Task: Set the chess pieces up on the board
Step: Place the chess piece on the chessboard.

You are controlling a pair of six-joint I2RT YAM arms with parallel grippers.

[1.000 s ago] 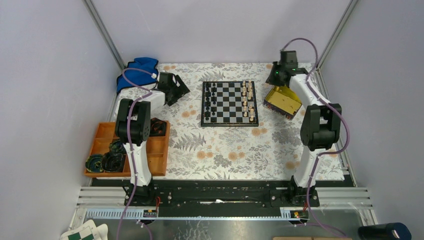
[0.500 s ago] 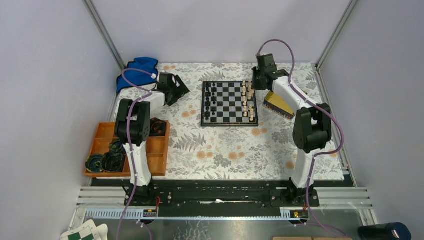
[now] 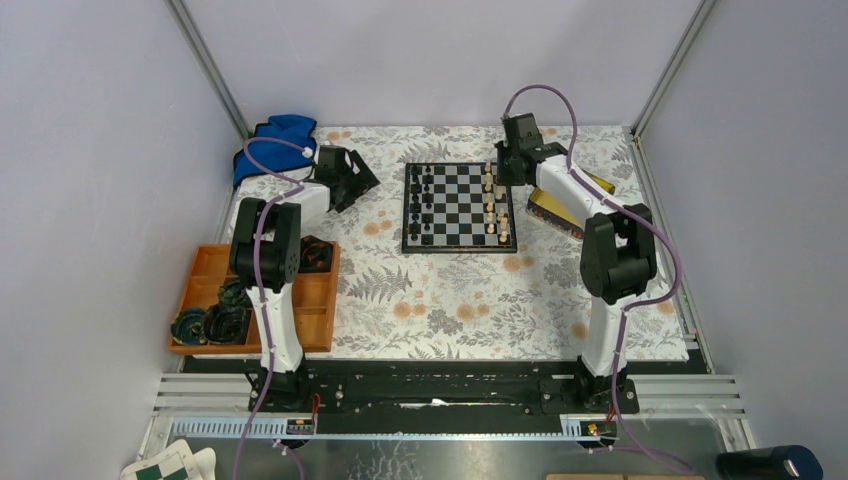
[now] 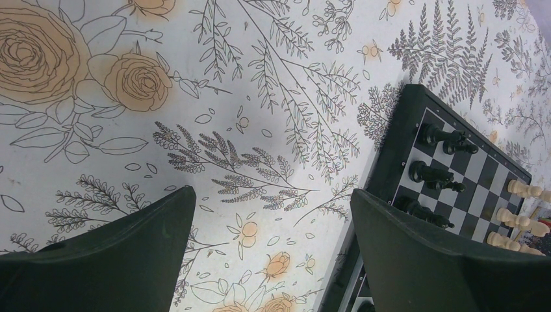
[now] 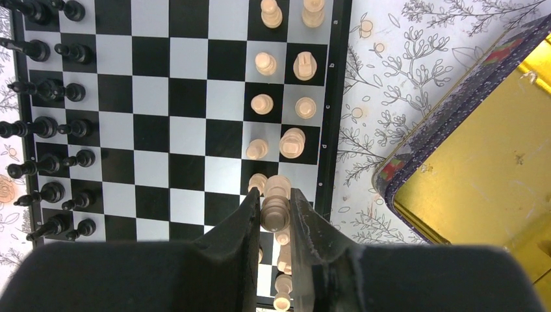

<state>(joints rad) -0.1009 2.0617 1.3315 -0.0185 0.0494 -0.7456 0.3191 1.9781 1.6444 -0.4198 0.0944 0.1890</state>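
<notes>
Several dark items (image 3: 220, 325) in orange tray (image 3: 205, 270)

Soft, even light falls from above, leaving the pale grey walls (image 3: 100, 150) flat and the white floral-printed table cover (image 3: 450, 300) bright, with barely any shadow. In the wrist views the print is crisp, while the black fingers (image 4: 429, 260) of the left gripper (image 4: 271, 195) and the right gripper (image 5: 275, 198) blur in the foreground. The small black-and-white checkered chessboard (image 5: 188, 130) has a dull grey sheen on its white squares; the gold rectangular tin (image 5: 487, 162) glows without hard glare.
</notes>
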